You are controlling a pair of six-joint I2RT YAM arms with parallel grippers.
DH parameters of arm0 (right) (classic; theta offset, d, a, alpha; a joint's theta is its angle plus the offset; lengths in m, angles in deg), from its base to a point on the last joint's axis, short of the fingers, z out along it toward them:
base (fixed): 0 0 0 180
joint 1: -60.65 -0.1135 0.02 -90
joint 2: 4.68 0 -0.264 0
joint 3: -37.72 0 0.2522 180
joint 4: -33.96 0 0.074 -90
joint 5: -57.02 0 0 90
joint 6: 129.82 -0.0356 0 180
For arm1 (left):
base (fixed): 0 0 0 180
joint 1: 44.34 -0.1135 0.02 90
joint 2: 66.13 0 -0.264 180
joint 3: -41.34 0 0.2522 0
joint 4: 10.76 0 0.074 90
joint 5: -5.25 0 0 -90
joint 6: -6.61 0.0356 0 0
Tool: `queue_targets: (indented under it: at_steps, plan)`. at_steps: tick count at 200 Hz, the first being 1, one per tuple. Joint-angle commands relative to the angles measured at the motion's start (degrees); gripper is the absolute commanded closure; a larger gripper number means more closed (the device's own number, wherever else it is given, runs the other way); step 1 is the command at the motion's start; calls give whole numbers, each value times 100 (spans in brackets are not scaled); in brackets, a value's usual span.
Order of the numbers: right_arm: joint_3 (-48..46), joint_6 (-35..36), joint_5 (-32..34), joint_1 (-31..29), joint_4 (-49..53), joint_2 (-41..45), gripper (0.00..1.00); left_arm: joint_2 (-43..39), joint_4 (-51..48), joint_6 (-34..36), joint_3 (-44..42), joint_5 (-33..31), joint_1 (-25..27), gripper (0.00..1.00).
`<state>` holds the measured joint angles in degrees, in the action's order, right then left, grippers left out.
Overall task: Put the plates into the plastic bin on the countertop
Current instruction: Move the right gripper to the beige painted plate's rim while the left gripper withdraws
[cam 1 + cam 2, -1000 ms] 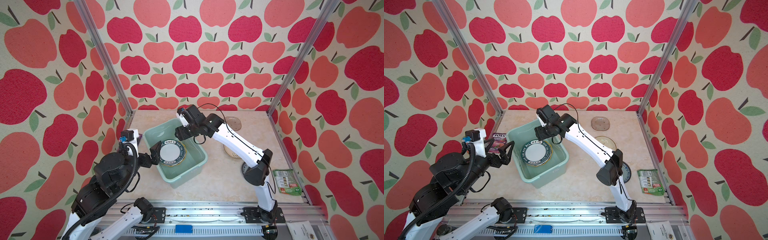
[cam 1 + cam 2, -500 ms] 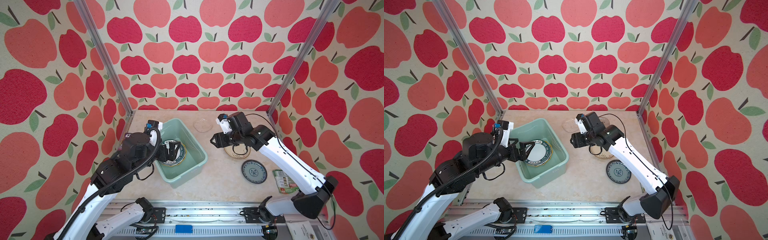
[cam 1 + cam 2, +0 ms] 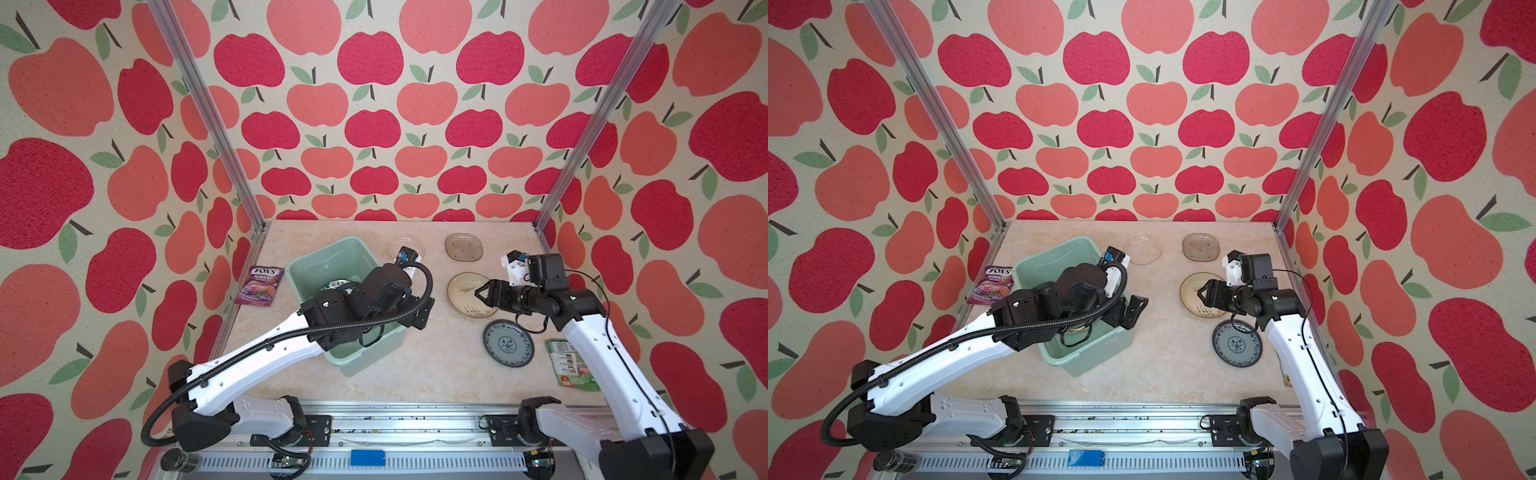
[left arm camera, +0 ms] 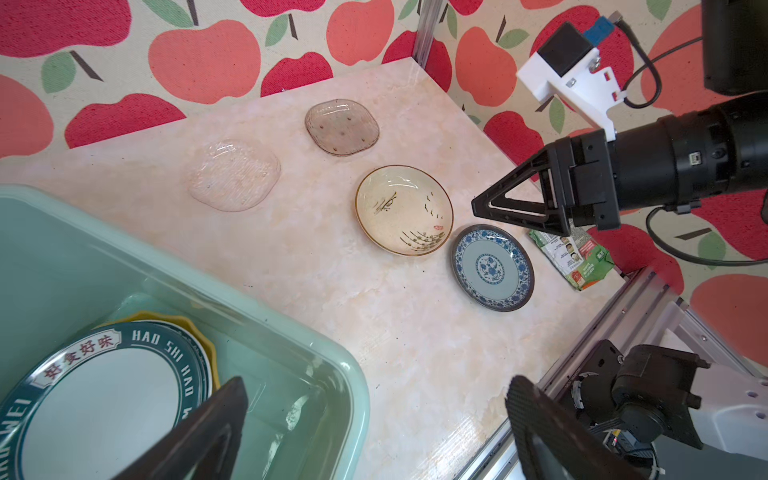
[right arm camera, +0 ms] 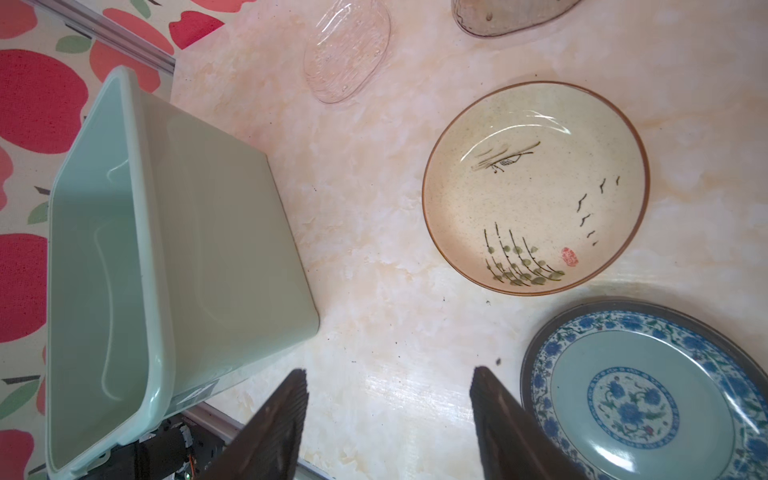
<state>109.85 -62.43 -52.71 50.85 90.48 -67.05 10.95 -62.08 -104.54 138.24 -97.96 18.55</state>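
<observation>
Inside the plastic bin (image 4: 316,349), the left wrist view shows a white lettered plate (image 4: 104,395) lying on a yellow scalloped plate (image 4: 199,336); in both top views the left arm covers most of that stack. Only the top views show the purple sweet packet (image 3: 259,286) left of the bin.

Right of the bin, on the worktop (image 3: 415,365), lie a cream plate (image 5: 536,187), a blue-patterned plate (image 3: 508,343), a brownish glass plate (image 4: 343,126) and a clear glass plate (image 4: 232,174).

Half a second earlier the left end effector (image 3: 1131,309) was above the bin; now it hangs at the bin's right rim, jaws wide apart and empty. The right end effector (image 3: 480,291) points left, jaws parted over the cream plate.

The bin stands mouth up, its long axis running back to front and slanting rightward.
</observation>
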Motion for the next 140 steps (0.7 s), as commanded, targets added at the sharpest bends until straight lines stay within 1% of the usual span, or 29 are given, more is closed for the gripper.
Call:
queue_targets:
  at_steps: [1,37,57,75,104,140]
  plan:
    - [-214,-75,-555,502,-492,-175,35,500,477,141,364,-350,154,1]
    - [-360,9,-850,1505,-833,-719,35,1506,761,259,841,-428,354,1]
    - [-379,55,-963,1864,-1011,-1144,36,1926,837,194,1073,-445,373,1]
    - [-313,148,-947,1974,-1110,-1542,36,2153,947,-20,1153,-433,373,1]
    - [-79,213,-863,2044,-1111,-2254,37,2316,1116,-89,1111,-427,360,1]
    - [157,-13,-803,2039,-1371,-3046,39,2259,1138,-132,976,-388,252,1]
